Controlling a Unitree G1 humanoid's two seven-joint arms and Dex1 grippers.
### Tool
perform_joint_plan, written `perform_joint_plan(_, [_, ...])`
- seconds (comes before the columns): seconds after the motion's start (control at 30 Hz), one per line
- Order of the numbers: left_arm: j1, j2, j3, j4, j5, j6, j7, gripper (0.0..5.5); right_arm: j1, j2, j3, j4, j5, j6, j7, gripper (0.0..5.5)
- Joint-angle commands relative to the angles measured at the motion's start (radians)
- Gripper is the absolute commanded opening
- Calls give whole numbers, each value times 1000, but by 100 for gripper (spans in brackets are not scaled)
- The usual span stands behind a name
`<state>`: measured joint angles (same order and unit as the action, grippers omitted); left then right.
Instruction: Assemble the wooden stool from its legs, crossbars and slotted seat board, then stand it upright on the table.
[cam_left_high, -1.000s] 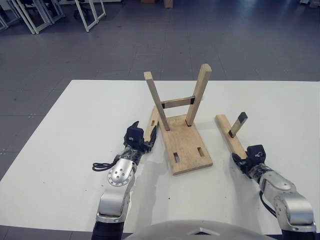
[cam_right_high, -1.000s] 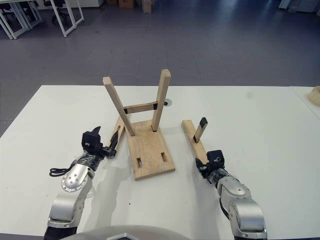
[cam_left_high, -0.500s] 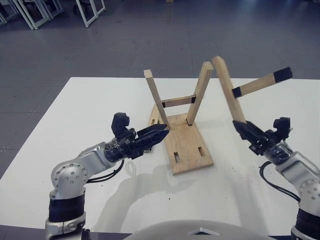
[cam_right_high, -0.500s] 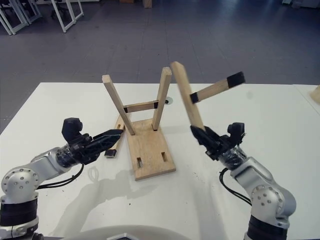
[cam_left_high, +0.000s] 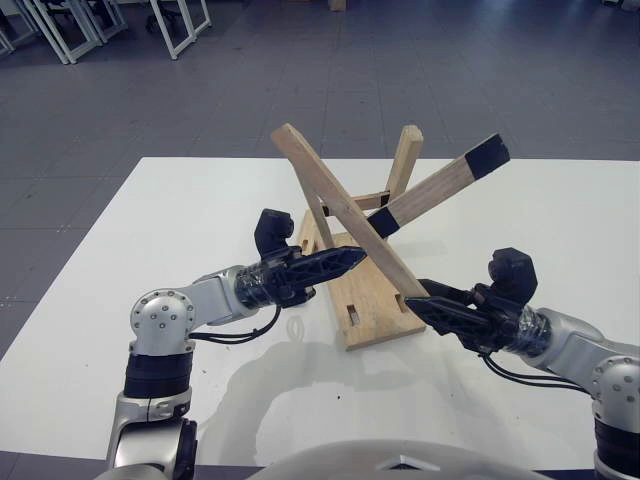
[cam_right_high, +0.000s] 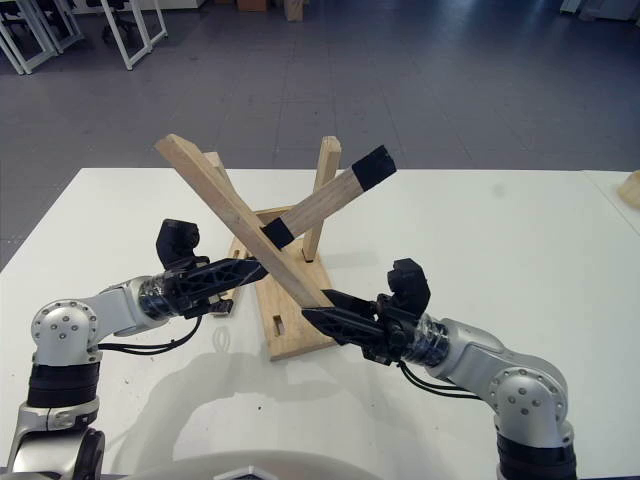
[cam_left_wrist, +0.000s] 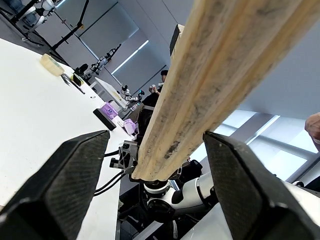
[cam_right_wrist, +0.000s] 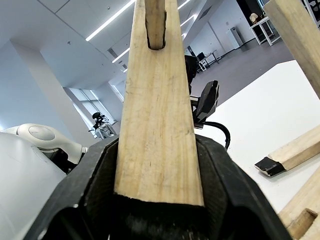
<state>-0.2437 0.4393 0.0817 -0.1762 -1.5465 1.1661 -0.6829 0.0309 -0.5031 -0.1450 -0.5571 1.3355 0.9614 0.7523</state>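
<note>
Table (cam_left_high: 120, 260), white, stands on a grey tiled floor (cam_left_high: 200, 90). On it lies the seat board (cam_left_high: 378, 318), with upright legs (cam_left_high: 404, 160) rising from it. Above, the right gripper (cam_left_high: 418, 302) holds a tilted leg (cam_left_high: 330, 195), and the left gripper (cam_left_high: 355, 256) points at its middle.

Left wrist view: fingers (cam_left_wrist: 65, 190) spread wide, the tilted leg (cam_left_wrist: 200, 75) between them, clear of both.

Right wrist view: fingers (cam_right_wrist: 97, 170) clamp the tilted leg (cam_right_wrist: 157, 100) at its end.

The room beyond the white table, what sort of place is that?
Probably a lab or workshop hall: a white table on a wide grey tiled floor, with white metal bench frames at the far side.
</note>
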Motion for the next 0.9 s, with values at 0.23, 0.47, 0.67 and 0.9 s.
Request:
perform_joint_plan(0.23, [-15, 37, -16, -63, -1, 33, -77, 346, -22, -25, 69, 17, -78, -28, 6, 203])
perform_joint_plan(0.47, [-8, 6, -41, -77, 83, -25, -65, 346, -26, -26, 92, 7, -64, -21, -6, 203])
perform_joint_plan(0.67, [1, -15, -43, -82, 144, -68, -62, 264, -26, -24, 95, 2, -54, -21, -27, 203])
perform_joint_plan(0.9, [-2, -33, -40, -77, 123, -64, -78, 227, -30, -18, 106, 8, -50, -6, -92, 203])
